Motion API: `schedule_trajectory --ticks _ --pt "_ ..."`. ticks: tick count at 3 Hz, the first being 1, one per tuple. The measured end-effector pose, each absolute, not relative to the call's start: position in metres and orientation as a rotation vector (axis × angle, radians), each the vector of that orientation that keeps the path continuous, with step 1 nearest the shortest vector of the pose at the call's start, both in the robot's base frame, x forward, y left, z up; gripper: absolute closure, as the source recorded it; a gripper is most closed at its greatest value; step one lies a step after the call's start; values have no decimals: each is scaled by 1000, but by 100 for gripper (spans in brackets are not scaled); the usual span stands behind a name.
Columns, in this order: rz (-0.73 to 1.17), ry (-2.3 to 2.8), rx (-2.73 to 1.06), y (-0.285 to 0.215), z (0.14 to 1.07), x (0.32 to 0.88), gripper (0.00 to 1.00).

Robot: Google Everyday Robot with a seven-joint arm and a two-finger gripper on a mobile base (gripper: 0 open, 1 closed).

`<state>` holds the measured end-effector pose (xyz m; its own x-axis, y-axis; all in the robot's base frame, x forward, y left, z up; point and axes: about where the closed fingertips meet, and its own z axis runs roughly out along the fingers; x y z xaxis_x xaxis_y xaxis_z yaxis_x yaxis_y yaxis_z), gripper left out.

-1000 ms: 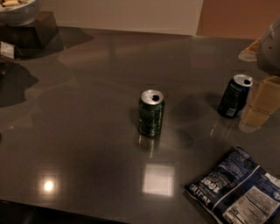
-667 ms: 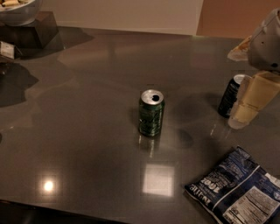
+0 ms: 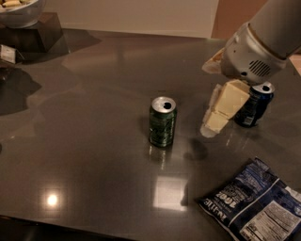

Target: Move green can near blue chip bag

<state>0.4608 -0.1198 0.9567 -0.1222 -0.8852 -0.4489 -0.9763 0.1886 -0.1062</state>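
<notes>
Arm has swung in from the right edge since a second ago: gripper (image 3: 212, 126) is now further left and lower, between the green can (image 3: 162, 121) and the dark blue can (image 3: 254, 104); both cans and the bag haven't shifted. Green can stands upright near the middle of the dark glossy table (image 3: 94, 155), silver top up, pull-tab hole visible, nothing touching it. Gripper sits to its right, near it but clearly apart, tip angled down and left, well above the tabletop, with its shadow on the surface below. Can't tell from this view whether it's spread or pressed together; it's holding nothing that I can see. Cream gripper body overlaps the left side of the dark blue can in the view; contact between them can't be judged. White wrist housing (image 3: 249, 57) with a vent grille sits above, arm running off to the upper right. Blue chip bag (image 3: 256, 202) lies flat at the lower right corner of the table, white lettering and label panel up, partly cut off by the frame edge, well apart from the green can. Square light reflection (image 3: 169, 192) sits on the table in front of the green can, smaller bright spot (image 3: 51, 200) at lower left. Far upper left: a pale bowl (image 3: 19, 8) on a dark block stand (image 3: 35, 34).
</notes>
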Motion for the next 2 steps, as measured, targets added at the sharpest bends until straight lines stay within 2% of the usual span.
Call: schedule_trajectory --ticks 2 --pt "434 1979 -1769 -53 912 470 0"
